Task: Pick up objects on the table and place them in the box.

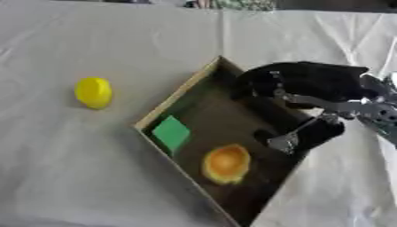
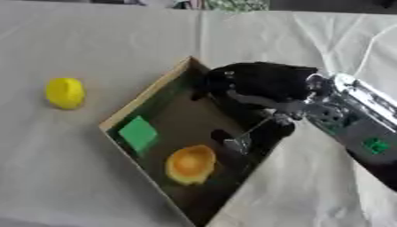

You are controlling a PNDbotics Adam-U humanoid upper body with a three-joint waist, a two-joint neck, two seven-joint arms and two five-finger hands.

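A shallow cardboard box (image 1: 177, 93) with a dark floor lies askew in the middle of the table. Inside it are a green block (image 1: 170, 133) near the left wall and a round orange-yellow piece (image 1: 226, 164) toward the near end. A yellow rounded object (image 1: 94, 92) sits on the cloth to the left of the box, well apart from it. My black right hand (image 1: 310, 82) hangs over the box's far right corner, fingers relaxed and pointing left, nearly level, with nothing between them; its thumb (image 1: 298, 135) reaches toward the box floor. My left hand does not show.
A white creased cloth (image 1: 93, 177) covers the table, with a fold line (image 1: 221, 31) running to the far edge. My silver right forearm (image 2: 356, 115) comes in from the right side over the cloth.
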